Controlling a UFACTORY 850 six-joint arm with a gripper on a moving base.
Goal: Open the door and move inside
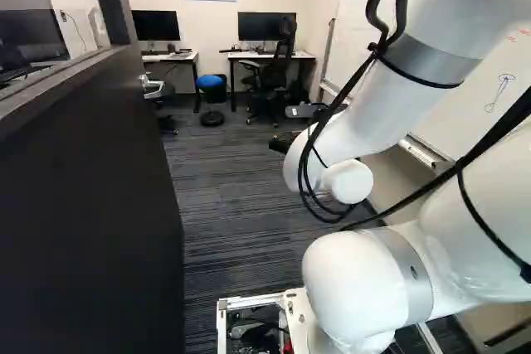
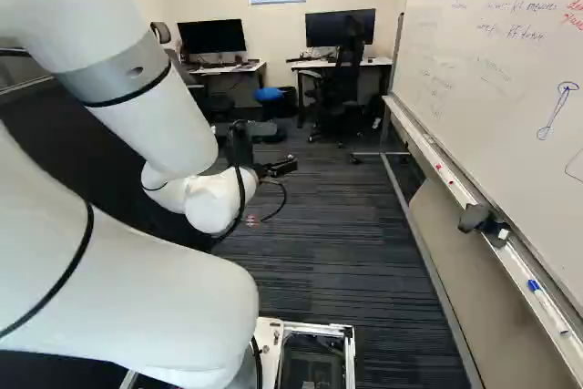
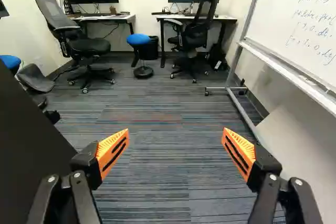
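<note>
The dark door (image 1: 91, 205) is standing open, filling the left side of the left base view from top to bottom, with a pane of glass showing above its dark panel at upper left. The white arm (image 1: 377, 134) is stretching forward from the foot of the frame, taking up the right side of the left base view and the left side of the right base view. Its black gripper (image 2: 287, 167) is hanging over the carpet (image 2: 337, 261), a little above the middle of the right base view. In the wrist view, the gripper (image 3: 176, 135) is spreading its two fingers wide, with the orange pads (image 3: 113, 151) facing each other and holding nothing, and the door is lying beside one finger, on the side away from the whiteboard (image 2: 501, 52). That whiteboard is leaning over the right side of the right base view, and a blue marker (image 2: 547, 305) is resting on its tray at lower right. At the top centre of the right base view, two black monitors (image 2: 211, 36) are standing on white desks (image 2: 228, 69) against the far wall. In the wrist view, ahead of the gripper, a blue stool (image 3: 138, 39) is standing between two office chairs (image 3: 86, 46)
</note>
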